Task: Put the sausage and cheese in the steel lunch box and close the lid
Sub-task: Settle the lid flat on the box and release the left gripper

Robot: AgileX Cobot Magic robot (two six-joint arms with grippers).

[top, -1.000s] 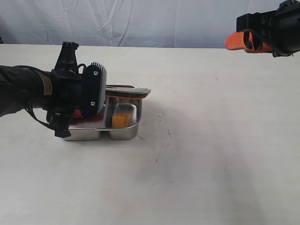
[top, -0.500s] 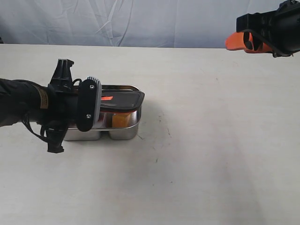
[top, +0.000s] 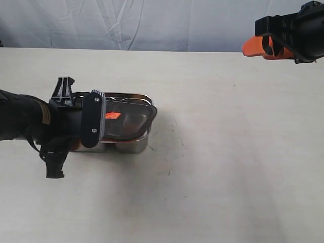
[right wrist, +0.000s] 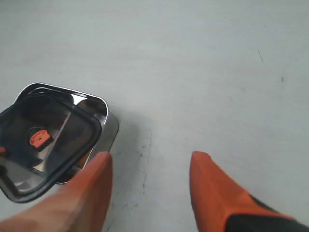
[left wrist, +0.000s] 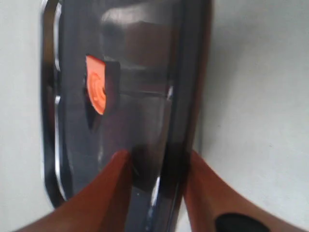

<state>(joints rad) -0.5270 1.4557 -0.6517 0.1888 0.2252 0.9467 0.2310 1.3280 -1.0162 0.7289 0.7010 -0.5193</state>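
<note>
The steel lunch box [top: 132, 145] stands left of centre on the table, and the dark translucent lid [top: 129, 117] with its orange tab [top: 112, 115] lies tilted over it, skewed off the rim. My left gripper [left wrist: 157, 157] is opening at the lid's long edge [left wrist: 181, 116]. The box [right wrist: 107, 126] and the lid [right wrist: 46, 140] also show in the right wrist view. Sausage and cheese are hidden under the lid. High at the far right, my right gripper [top: 263, 46] hangs half open and empty, its orange fingers [right wrist: 212, 188] apart.
The pale table [top: 228, 167] stretches right and forward of the box, with small dark marks [top: 181, 143]. A white cloth backdrop [top: 152, 23] closes off the far edge.
My left gripper has lowered the lid from a raised tilt down over the box, covering the cheese. The left arm dropped and moved nearer. The right arm has stayed put.
</note>
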